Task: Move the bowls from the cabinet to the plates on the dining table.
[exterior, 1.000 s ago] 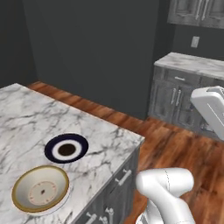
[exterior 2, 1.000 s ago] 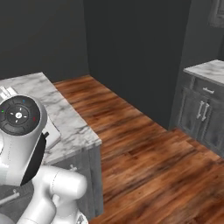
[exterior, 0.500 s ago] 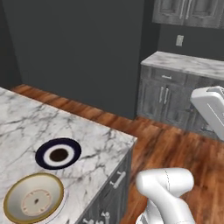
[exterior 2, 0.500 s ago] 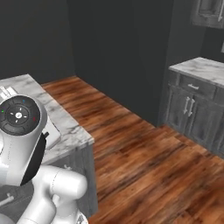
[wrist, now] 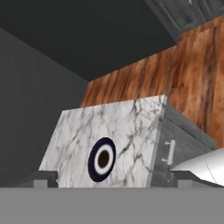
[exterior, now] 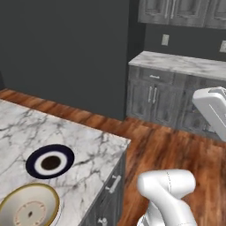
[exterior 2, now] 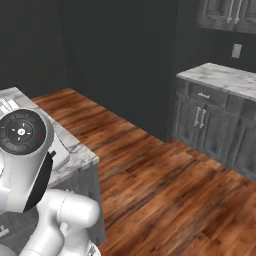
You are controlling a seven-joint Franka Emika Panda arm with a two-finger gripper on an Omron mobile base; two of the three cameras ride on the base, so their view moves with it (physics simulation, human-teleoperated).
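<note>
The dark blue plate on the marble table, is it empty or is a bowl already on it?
Empty. The dark blue plate lies bare on the table, its dark centre uncovered.

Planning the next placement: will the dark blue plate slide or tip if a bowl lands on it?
The dark blue plate lies flat and low on the marble table, so tipping seems unlikely. Both surfaces look smooth and glossy, so an off-centre landing could probably slide it.

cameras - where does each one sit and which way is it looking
Left base view: behind the arm's left, looking over the dining table with the blue plate and beige bowl; white arm links lower right.
Right base view: behind the arm's right, facing wood floor; arm lower left.
Hand view: on the hand, gripper open, facing the blue plate.
Shared: table, grey lower cabinets.
</note>
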